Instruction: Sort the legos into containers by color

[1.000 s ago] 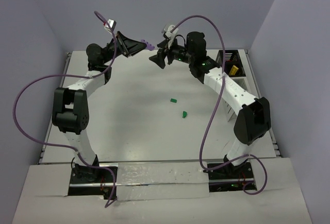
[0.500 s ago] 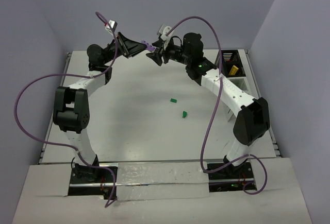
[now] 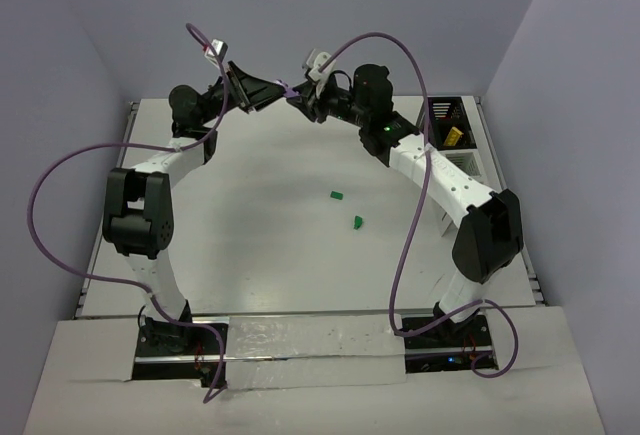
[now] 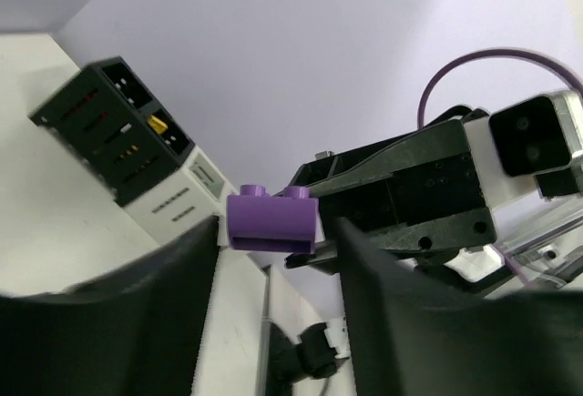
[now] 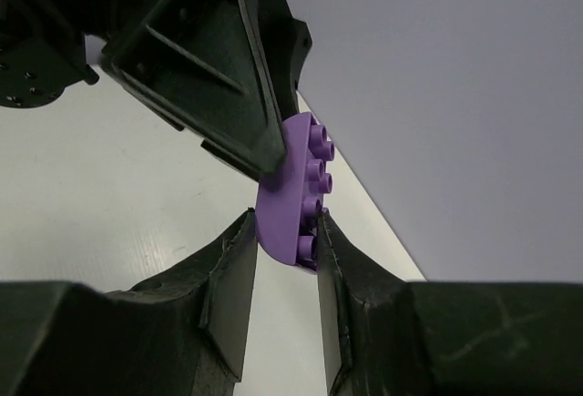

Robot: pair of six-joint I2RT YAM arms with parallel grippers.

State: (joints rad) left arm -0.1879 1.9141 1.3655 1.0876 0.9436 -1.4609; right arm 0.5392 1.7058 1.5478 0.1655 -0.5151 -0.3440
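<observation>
A purple lego (image 3: 286, 88) hangs in the air over the table's far middle, between the two grippers. My right gripper (image 3: 298, 96) is shut on it; in the right wrist view both fingers press its rounded lower end (image 5: 296, 191). My left gripper (image 3: 274, 89) is open, its jaws standing wide on either side of the same piece (image 4: 271, 220), with a gap on the right side. Two green legos (image 3: 337, 195) (image 3: 357, 221) lie on the table's middle. The containers (image 3: 447, 131) stand along the right edge, and the black slatted section (image 4: 107, 132) also shows in the left wrist view.
Purple cables loop from both arms above the table. Lilac walls close in the back and both sides. A small yellow piece (image 3: 453, 137) sits in the black slatted end of the rack.
</observation>
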